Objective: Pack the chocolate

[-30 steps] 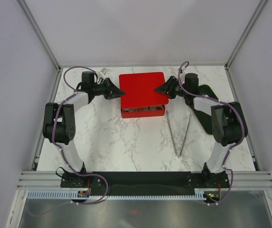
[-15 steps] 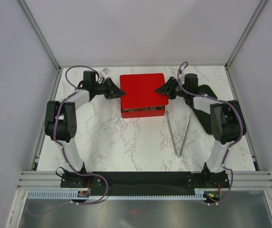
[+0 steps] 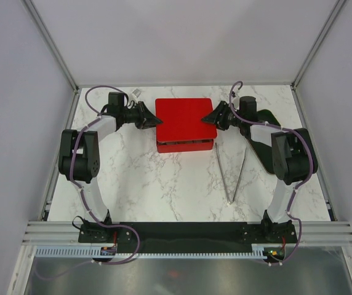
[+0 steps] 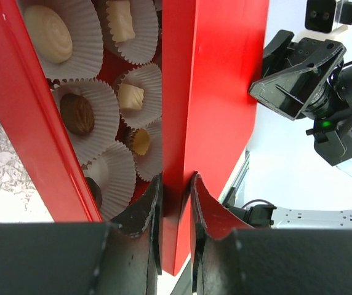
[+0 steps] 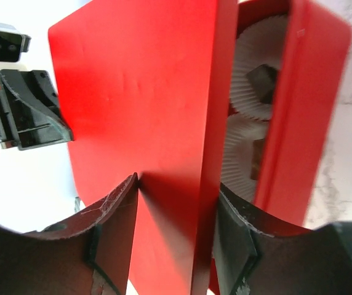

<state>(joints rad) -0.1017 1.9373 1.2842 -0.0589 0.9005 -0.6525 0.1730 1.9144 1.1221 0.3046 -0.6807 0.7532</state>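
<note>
The chocolate, cream (image 4: 50, 34) and dark brown (image 4: 77, 114) lumps in white paper cups, lies inside the red box (image 3: 185, 146); a dark piece (image 5: 262, 83) shows in the right wrist view. A red lid (image 3: 185, 117) hovers just over the box, slightly ajar. My left gripper (image 4: 176, 184) is shut on the lid's left edge, one finger on its top and the other under the rim. My right gripper (image 5: 176, 190) spans the lid's right edge, one finger on its top and the other under the rim. From above, the left gripper (image 3: 157, 121) and the right gripper (image 3: 213, 117) flank the lid.
Long metal tongs (image 3: 231, 172) lie on the marble table (image 3: 151, 178) just right of the box. A small pale object (image 3: 135, 92) sits at the back left. Frame posts and white walls enclose the table.
The lid has sunk lower over the box, hiding more of the cups at the front. The right gripper has opened slightly.
</note>
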